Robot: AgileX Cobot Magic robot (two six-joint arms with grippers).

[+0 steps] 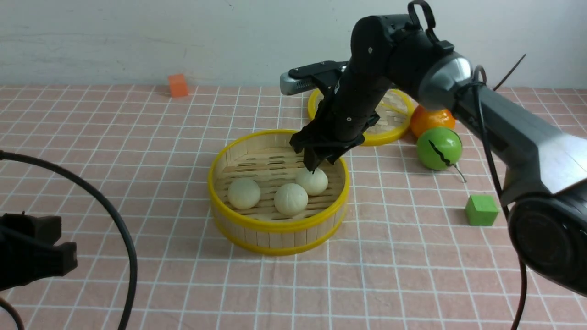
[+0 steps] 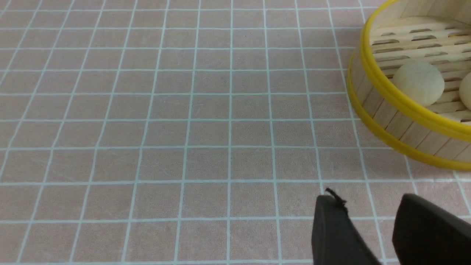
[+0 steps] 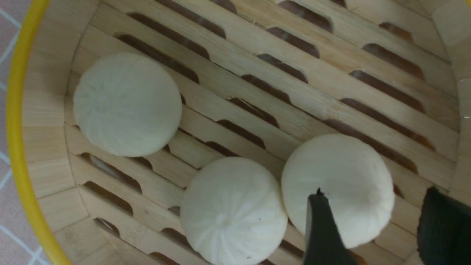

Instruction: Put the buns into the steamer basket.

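Three cream-white buns lie on the slatted floor of the steamer basket (image 1: pixel 275 225): one on the left (image 1: pixel 244 193), one in the middle (image 1: pixel 290 199), one behind on the right (image 1: pixel 312 181). My right gripper (image 1: pixel 316 166) hangs just over that right bun (image 3: pixel 342 173), open, its fingers apart on either side and not pressing it. The right wrist view also shows the middle bun (image 3: pixel 232 211) touching it and the left bun (image 3: pixel 127 105) apart. My left gripper (image 2: pixel 369 200) is raised at the near left of the table (image 1: pixel 50 245), open and empty, short of the basket's wall (image 2: pixel 371 106).
Behind the basket lies a flat woven lid (image 1: pixel 392 124), partly hidden by the right arm. An orange (image 1: pixel 431 120), a green ball with a black crack (image 1: pixel 439 148) and a green cube (image 1: pixel 481 211) sit to the right. An orange cube (image 1: pixel 178 85) stands by the back wall.
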